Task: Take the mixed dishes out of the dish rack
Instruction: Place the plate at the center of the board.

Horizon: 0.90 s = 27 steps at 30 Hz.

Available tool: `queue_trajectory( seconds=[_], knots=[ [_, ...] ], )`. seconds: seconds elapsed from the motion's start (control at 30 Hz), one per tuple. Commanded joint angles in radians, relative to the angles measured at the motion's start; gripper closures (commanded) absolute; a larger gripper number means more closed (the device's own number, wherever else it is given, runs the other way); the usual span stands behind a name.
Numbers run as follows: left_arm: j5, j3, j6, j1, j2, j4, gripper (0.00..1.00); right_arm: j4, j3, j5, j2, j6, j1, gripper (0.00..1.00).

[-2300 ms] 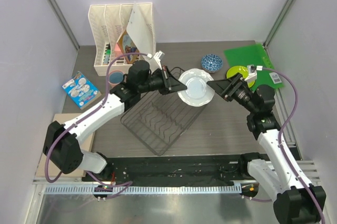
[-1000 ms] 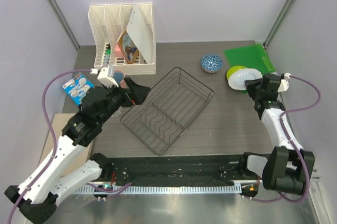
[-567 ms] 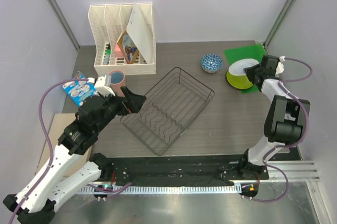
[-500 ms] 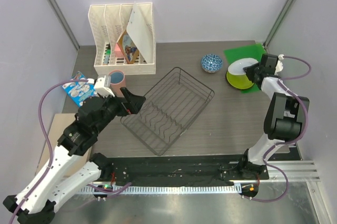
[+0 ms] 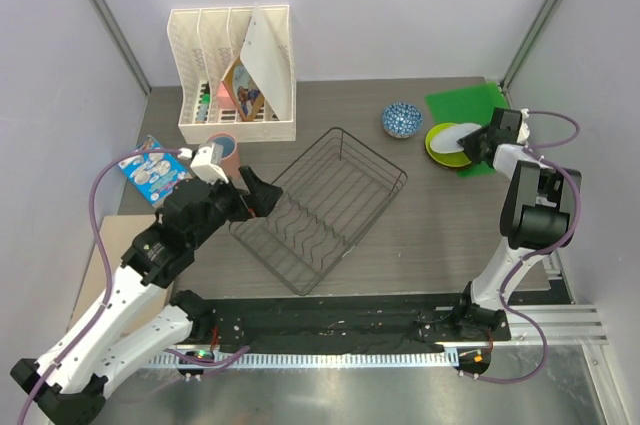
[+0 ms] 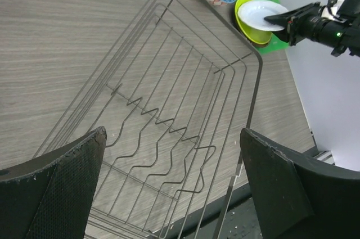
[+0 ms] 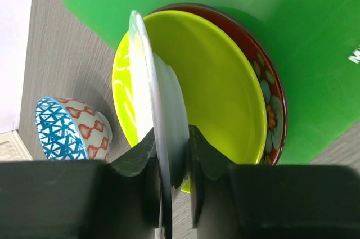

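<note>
Here, right gripper (image 7: 171, 157) pinching white plate (image 7: 159, 90) rim, seemingly resting on green plate (image 7: 219, 93), left gripper (image 6: 171, 138) spread over dish rack (image 6: 152, 112).

Tabletop (image 5: 430, 235) clutter
White organizer (image 5: 235, 75) stood back left; blue packet (image 5: 150, 167) lay nearby; green mat (image 5: 468, 102) lay back right.

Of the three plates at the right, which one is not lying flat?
The white plate, held on edge in the right pincer; the lime plate and red plate lie stacked flat.
</note>
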Motion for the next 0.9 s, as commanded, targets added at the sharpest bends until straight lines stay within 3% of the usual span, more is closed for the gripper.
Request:
queue_trajectory(
  seconds=[0.0, 0.17, 0.3, 0.47, 0.87],
  knots=[
    [0.019, -0.022, -0.022, 0.002, 0.006, 0.052, 0.0, -0.005, 0.044, -0.015, 0.023, -0.046, 0.005, 0.66],
    [0.028, -0.026, -0.023, 0.001, 0.021, 0.067, 0.0, -0.096, 0.095, 0.05, 0.014, -0.097, 0.005, 0.57],
    [0.045, -0.025, -0.025, 0.002, 0.046, 0.081, 0.0, -0.25, 0.161, 0.158, 0.017, -0.156, 0.005, 0.54],
    [0.07, -0.015, -0.029, 0.001, 0.07, 0.086, 0.0, -0.32, 0.199, 0.276, -0.016, -0.212, 0.005, 0.53],
    [0.091, -0.026, -0.039, 0.002, 0.066, 0.086, 0.0, -0.361, 0.173, 0.271, -0.041, -0.213, 0.005, 0.53]
  ],
)
